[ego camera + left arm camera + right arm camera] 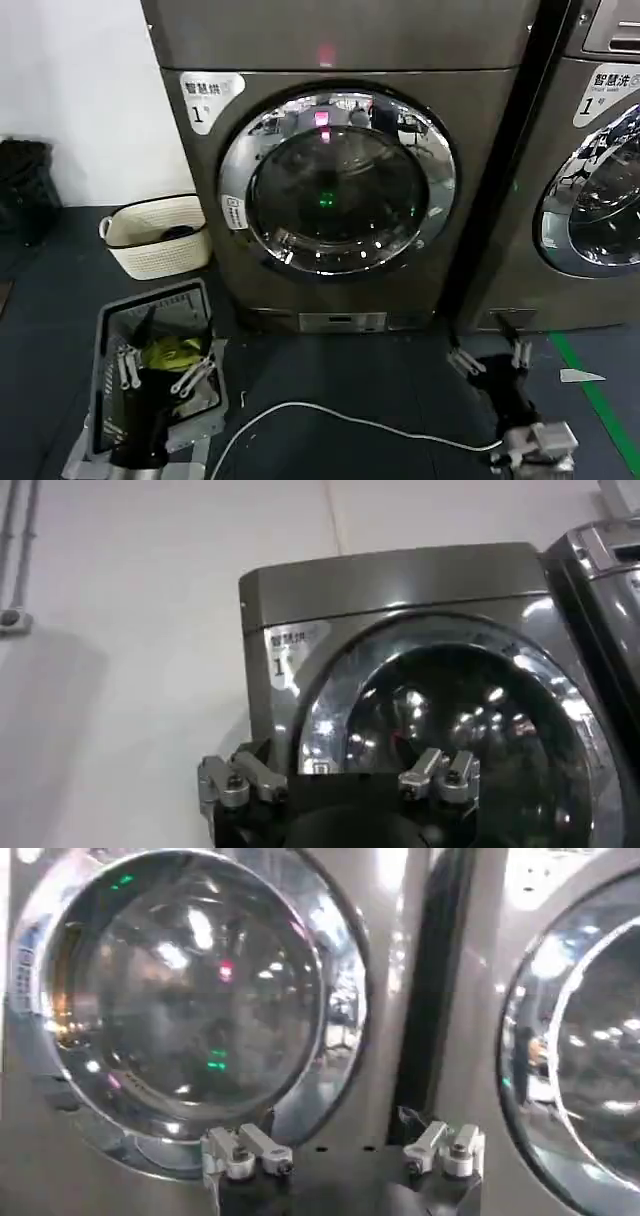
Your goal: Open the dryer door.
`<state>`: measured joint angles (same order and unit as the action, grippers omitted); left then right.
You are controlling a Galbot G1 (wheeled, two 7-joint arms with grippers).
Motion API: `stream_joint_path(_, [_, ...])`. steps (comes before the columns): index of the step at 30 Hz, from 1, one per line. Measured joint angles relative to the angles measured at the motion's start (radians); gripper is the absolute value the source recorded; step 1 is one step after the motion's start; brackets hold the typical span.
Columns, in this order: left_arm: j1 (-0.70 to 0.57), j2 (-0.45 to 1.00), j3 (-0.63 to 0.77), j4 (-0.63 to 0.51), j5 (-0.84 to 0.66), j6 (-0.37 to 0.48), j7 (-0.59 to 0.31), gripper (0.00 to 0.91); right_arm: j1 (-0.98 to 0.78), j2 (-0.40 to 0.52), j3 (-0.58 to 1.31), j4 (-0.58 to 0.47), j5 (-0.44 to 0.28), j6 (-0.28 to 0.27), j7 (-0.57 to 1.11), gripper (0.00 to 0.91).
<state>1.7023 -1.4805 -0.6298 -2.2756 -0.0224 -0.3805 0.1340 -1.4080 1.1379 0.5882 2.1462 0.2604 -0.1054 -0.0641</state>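
Dryer door [338, 182], chrome-ringed with dark tinted glass, sits shut and flush in the front of the grey dryer [350, 260], taking up about three quarters of the machine's width. A white label with the figure 1 [210, 98] is stuck at the upper left corner of the dryer's front, and a small sticker [233, 212] lies on the ring's left edge. A second grey machine [580, 180] with a similar round door stands just beside the dryer on its right.

Both arms hang low over the dark floor [340, 375] before the dryer, well apart from the door. The left gripper [165, 372] hovers with fingers spread over a grey crate [105, 370] at the floor's near left; something yellow-green [170, 352] lies in the crate, perhaps cloth. The right gripper [490, 360] hangs near the gap between the two machines, its fingers also apart and holding nothing.

A cream laundry basket [150, 238] rests against the dryer's left side. A white cable [330, 415] runs across the floor toward the right arm.
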Motion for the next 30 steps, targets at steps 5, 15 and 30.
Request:
stream_joint_path(5, [0.024, -0.011, -0.014, -0.015, 0.004, -0.007, 0.013, 0.907, 0.155, -0.082, -0.106, -0.074, 0.055, 0.0, -0.033, 0.907])
stream_joint_path(15, [0.053, -0.033, -0.045, -0.052, 0.021, -0.015, 0.037, 0.907, 0.476, -0.11, -0.352, -0.242, 0.073, 0.007, -0.054, 0.907])
stream_joint_path(30, [0.064, -0.06, -0.052, -0.063, 0.04, -0.025, 0.052, 0.907, 0.806, -0.022, -0.605, -0.489, 0.083, 0.019, -0.064, 0.907])
